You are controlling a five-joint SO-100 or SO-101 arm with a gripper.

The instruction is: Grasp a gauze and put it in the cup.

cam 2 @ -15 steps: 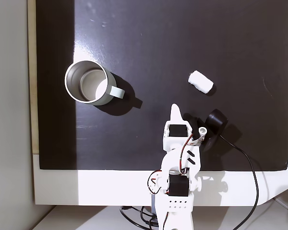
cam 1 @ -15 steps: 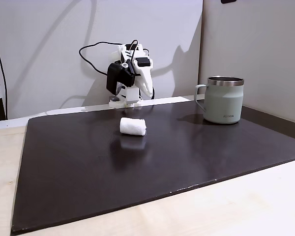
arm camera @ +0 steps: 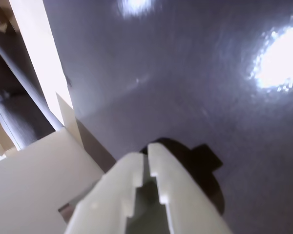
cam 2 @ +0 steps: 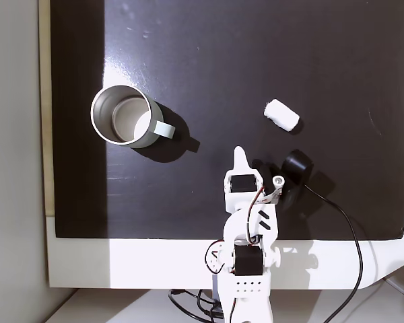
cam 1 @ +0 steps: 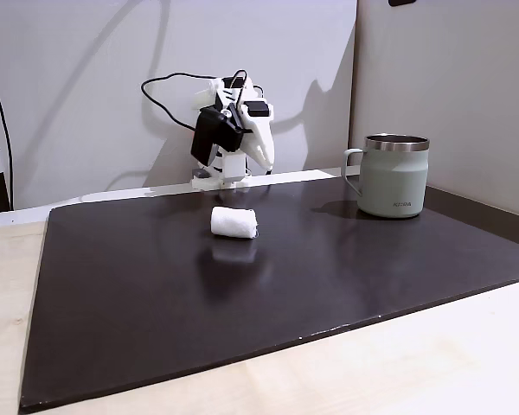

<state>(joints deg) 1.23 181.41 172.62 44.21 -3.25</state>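
Nothing done yet: gauze (cam 2: 281, 114) is lying on the desk (cam 2: 256, 40), cup (cam 2: 124, 116) is sitting empty, claw (cam 2: 240, 156) is hovering closed, holding nothing.

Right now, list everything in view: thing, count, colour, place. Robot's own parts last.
gauze: one, white roll, lying on the mat, right of the cup in the top-down fixed view.
cup: one, sage green with steel rim, upright on the mat, empty, handle toward the gauze.
mat: one, dark, covering most of the table.
table: one, pale wood, under the mat.
cable: one, black, running from the arm off the mat's edge.
arm: one, white, at the mat's edge.
gripper: one, white, shut, holding nothing, short of the gauze.
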